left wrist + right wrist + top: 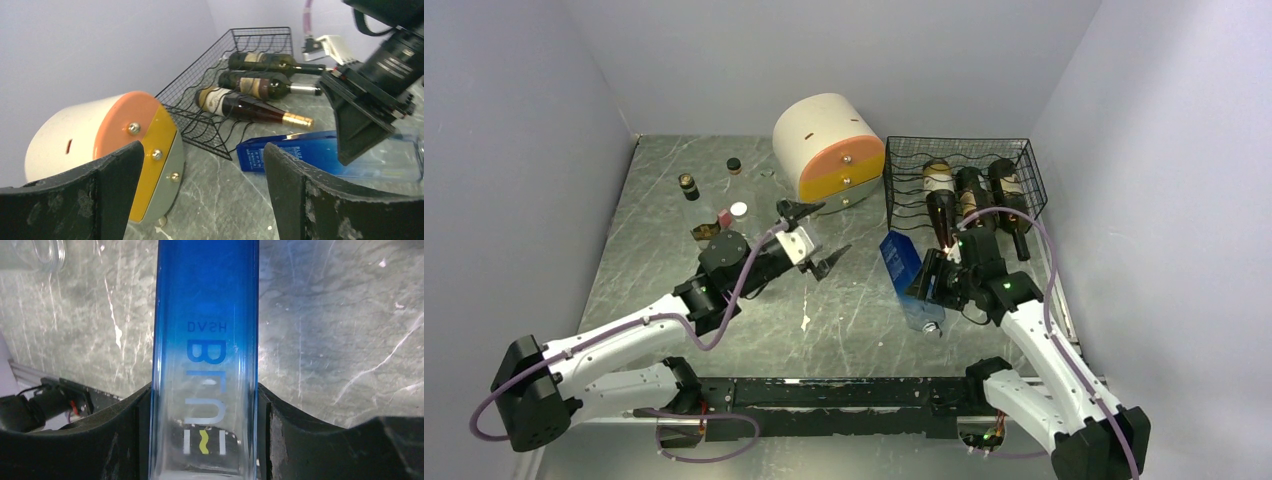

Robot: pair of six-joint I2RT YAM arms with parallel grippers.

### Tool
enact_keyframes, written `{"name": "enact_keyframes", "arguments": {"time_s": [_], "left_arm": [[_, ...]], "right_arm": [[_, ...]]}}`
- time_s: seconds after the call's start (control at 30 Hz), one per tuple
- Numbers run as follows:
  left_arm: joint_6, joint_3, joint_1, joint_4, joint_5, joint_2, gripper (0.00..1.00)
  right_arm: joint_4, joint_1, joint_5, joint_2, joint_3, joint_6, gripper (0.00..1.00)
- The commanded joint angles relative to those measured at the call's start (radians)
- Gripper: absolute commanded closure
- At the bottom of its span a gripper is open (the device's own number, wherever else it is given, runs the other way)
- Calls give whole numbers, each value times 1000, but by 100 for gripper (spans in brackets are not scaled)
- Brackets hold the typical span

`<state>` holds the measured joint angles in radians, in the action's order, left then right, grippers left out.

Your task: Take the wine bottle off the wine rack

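Note:
The black wire-mesh wine rack (906,165) stands at the back right and also shows in the left wrist view (200,75). Three dark wine bottles (972,192) lie side by side in it, necks toward me (240,106). My right gripper (931,281) is shut on a blue square glass bottle (900,260) that is held up off the table just in front of the rack, outside it. In the right wrist view both fingers press the bottle's (205,315) sides. My left gripper (820,236) is open and empty, in front of the drawer unit.
A cream-and-orange round drawer unit (829,145) stands left of the rack, close to it (100,145). Small bottles and caps (688,186) sit at the back left. Grey walls close in the table on three sides.

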<state>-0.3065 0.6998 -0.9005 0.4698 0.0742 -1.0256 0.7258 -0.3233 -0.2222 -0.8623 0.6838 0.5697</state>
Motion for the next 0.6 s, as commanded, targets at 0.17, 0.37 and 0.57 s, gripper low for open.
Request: {"name": "enact_keyframes", "arguments": {"time_s": [0.17,0.37,0.57], "left_arm": [[-199,-75,-77,22,264,1,5],[-192,-61,-137,-1,285,-63,1],[-246,-48,-237,-49,262,-146,0]], "right_arm": [[147,-3,-171,-42,187,-170,100],[105,-17,-310,-82,206,-219,100],[31,-76,-364,-166,231,-206,100]]}}
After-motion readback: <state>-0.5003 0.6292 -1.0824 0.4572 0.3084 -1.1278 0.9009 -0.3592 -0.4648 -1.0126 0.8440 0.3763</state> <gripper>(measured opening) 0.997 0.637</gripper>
